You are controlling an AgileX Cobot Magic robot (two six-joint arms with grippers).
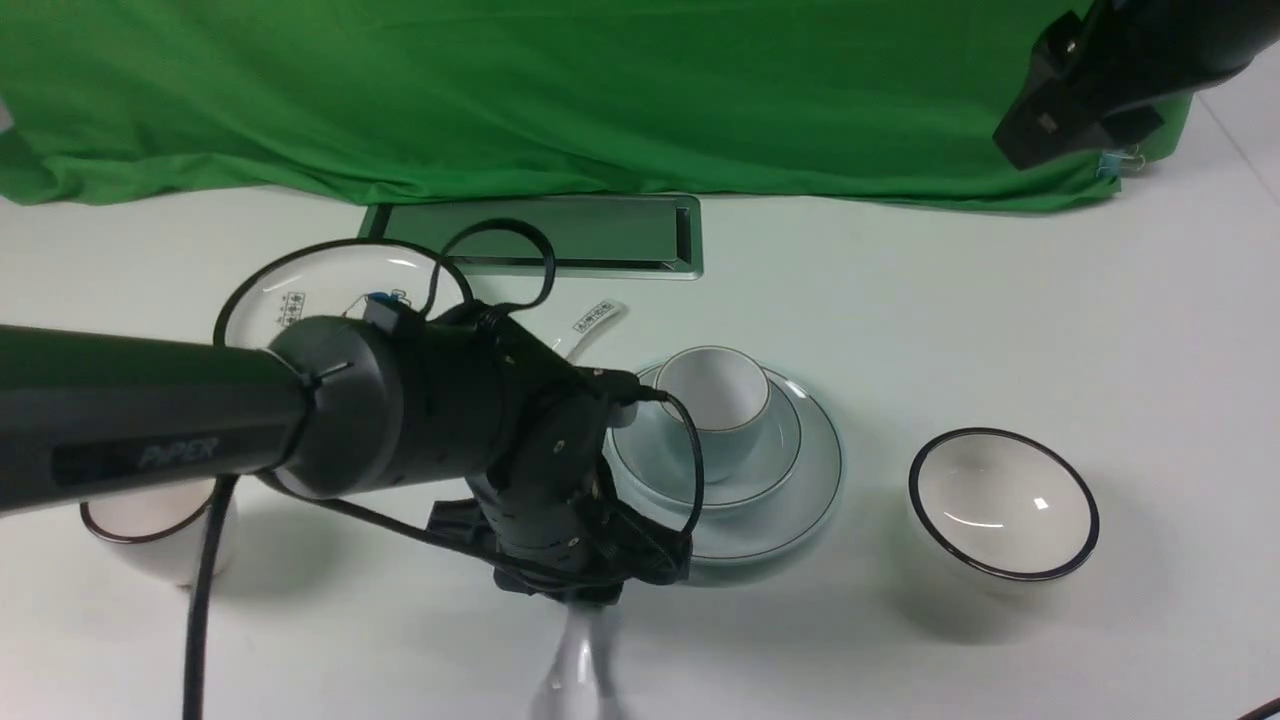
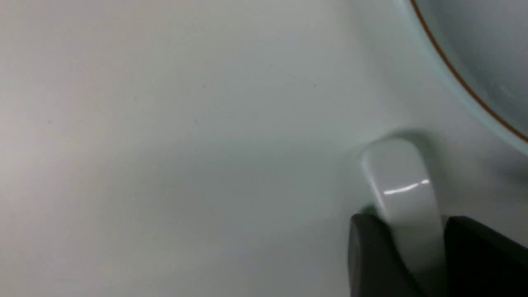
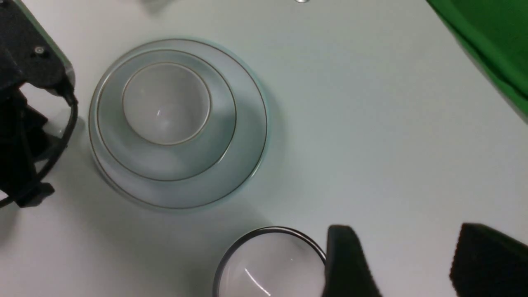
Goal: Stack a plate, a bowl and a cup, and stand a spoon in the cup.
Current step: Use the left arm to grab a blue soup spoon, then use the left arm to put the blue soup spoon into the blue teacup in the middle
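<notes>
Left to right across the white bench (image 1: 1000,300), with a green cloth (image 1: 600,90) hung behind.

(a) Far left: a white cup with a thick dark rim (image 1: 150,535), partly hidden behind the black left arm (image 1: 150,420).

(b) Behind the arm: a white round plate with a thick black rim and small printed figures (image 1: 330,290).

(c) The left claw (image 2: 406,235) points down at the bench, just beside the stack's near-left edge. Its two dark fingers (image 2: 371,255) are drawn in against both sides of the handle of the plain glossy white ceramic spoon (image 2: 404,185), gripping it. In the front view the spoon shows as a blurred white shape below the claw. Whether its bowl end touches the bench cannot be told.

(d) Behind the wrist: a smaller white spoon with a patterned handle (image 1: 597,318), lying on the bench.

(e) Centre: the stack. The pale blue-white round plate with a thin dark rim line (image 1: 800,500) lies on the bench. The pale blue-white glossy bowl (image 1: 745,478) sits on it. The small handleless pale blue cup with a gold-brown rim (image 1: 715,395) stands upright in the bowl, its white inside empty.

(f) Right of the stack, apart from it: a white bowl with a thick black rim (image 1: 1003,505).

(g) Far right: the right claw (image 3: 416,264), raised above the bench near the black-rimmed bowl, fingers spread wide and holding nothing.
</notes>
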